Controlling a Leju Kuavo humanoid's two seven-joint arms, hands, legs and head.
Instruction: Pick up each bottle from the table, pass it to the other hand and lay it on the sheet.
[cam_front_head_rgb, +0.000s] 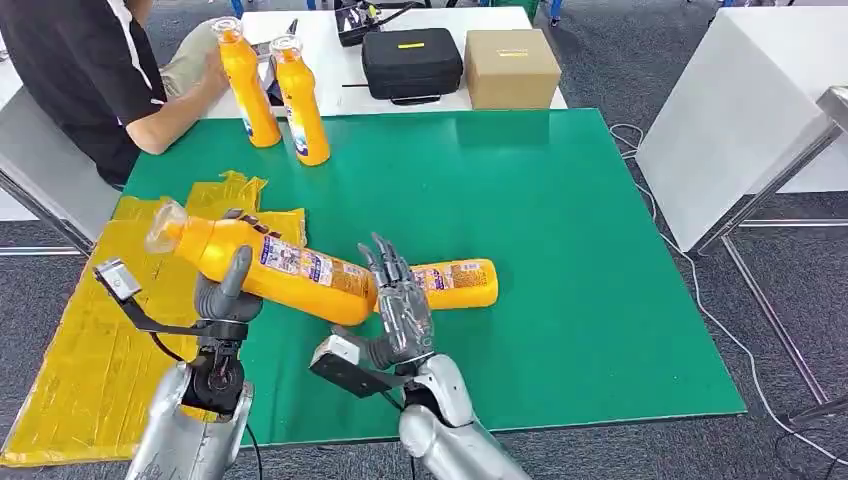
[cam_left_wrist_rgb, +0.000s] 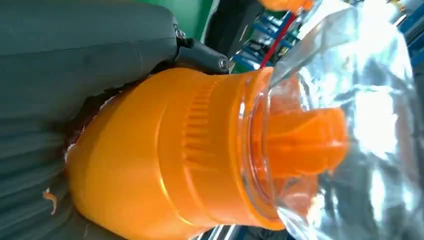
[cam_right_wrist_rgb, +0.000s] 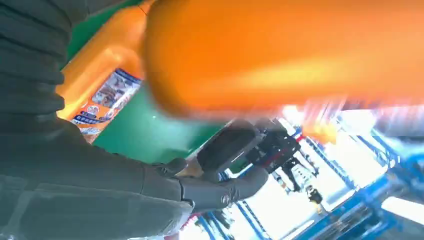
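Head view: left hand (cam_front_head_rgb: 228, 292) grips an orange bottle (cam_front_head_rgb: 290, 272) near its neck, above green mat (cam_front_head_rgb: 560, 220) edge and yellow sheet (cam_front_head_rgb: 90, 350). Long axis slants, clear cap up-left, base down-right by right hand (cam_front_head_rgb: 402, 305), fingers apart, holding nothing.
Left wrist: cap (cam_left_wrist_rgb: 345, 125) fills right of frame.
Right wrist: bottle base (cam_right_wrist_rgb: 280, 55) blurred, just beside fingers (cam_right_wrist_rgb: 220, 190).

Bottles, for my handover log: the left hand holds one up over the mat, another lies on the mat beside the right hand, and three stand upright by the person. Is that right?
Not quite: two bottles stand upright by the person, not three, as the head view shows. The rest holds: the left hand holds a bottle over the mat, and another bottle lies on it beside the right hand.
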